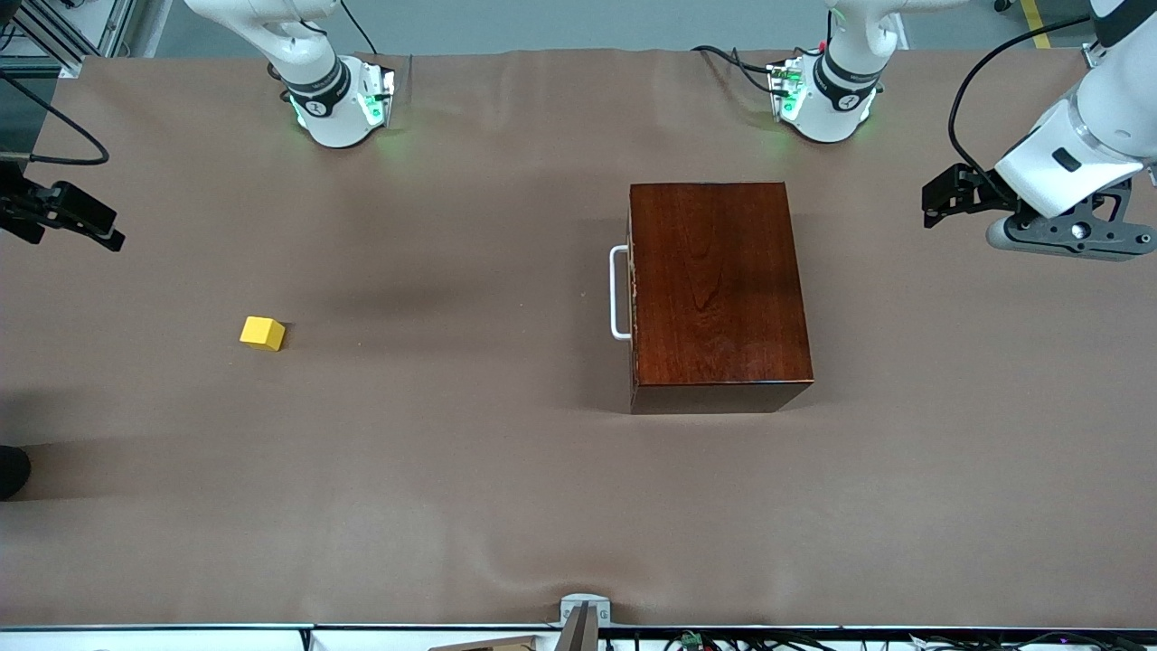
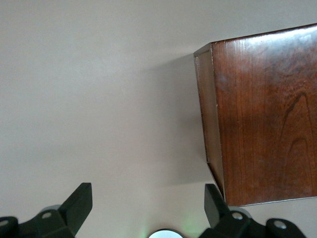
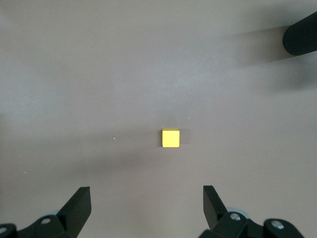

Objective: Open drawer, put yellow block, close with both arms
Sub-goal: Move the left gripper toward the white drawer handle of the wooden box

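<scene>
The drawer sits pushed into the dark reddish-brown wooden box (image 1: 714,289), and its white bar handle (image 1: 619,292) faces the right arm's end of the table. The yellow block (image 1: 262,333) lies alone on the brown table cover toward the right arm's end. My right gripper (image 1: 104,226) hangs open in the air at that end; in the right wrist view the block (image 3: 170,138) lies ahead of the open gripper (image 3: 147,198). My left gripper (image 1: 935,203) hangs open at the left arm's end, beside the box. The left wrist view has the box (image 2: 262,119) ahead of the open, empty gripper (image 2: 147,196).
The two arm bases (image 1: 339,99) (image 1: 827,95) stand along the table edge farthest from the front camera. A dark rounded object (image 1: 11,470) (image 3: 302,39) juts in at the right arm's end. A small grey mount (image 1: 583,615) sits on the nearest edge.
</scene>
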Available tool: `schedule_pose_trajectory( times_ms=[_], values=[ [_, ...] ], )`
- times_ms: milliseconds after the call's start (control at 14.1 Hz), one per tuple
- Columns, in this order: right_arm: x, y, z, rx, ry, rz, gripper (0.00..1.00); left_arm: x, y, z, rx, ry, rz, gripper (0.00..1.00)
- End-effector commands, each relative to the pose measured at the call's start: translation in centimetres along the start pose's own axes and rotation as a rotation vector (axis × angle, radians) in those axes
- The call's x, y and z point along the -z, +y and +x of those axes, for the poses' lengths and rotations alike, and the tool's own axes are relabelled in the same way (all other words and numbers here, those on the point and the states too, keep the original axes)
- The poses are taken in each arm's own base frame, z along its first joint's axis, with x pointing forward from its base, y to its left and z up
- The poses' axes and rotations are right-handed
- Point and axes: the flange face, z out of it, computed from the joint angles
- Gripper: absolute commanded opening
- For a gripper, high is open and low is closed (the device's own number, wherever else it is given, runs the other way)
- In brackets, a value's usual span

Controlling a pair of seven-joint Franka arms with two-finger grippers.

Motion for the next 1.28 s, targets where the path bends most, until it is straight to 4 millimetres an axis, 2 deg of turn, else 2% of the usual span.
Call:
schedule_pose_trajectory(
  times_ms=[0,355,638,709,851,1206],
  values=[
    [0.3,-0.1,0.1,-0.007,0.005,0.001,1.0,-0.1,-0.6,0.1,-0.027,0.011,0.026,1.0],
    [0.3,-0.1,0.1,-0.007,0.005,0.001,1.0,-0.1,0.4,0.5,-0.048,0.013,0.024,1.0],
    [0.3,-0.1,0.2,-0.007,0.006,0.001,1.0,0.7,2.2,1.3,-0.062,0.029,0.001,1.0],
    [0.3,-0.1,0.1,-0.007,0.003,0.003,1.0,0.6,4.5,1.7,-0.07,0.017,-0.014,1.0],
    [0.3,-0.1,0.1,-0.007,0.005,0.001,1.0,1.4,6.5,2.0,-0.018,-0.009,-0.017,1.0],
    [0.1,-0.2,0.2,-0.005,0.002,0.001,1.0,2.2,15.3,0.7,0.058,-0.025,-0.005,1.0]
  ],
)
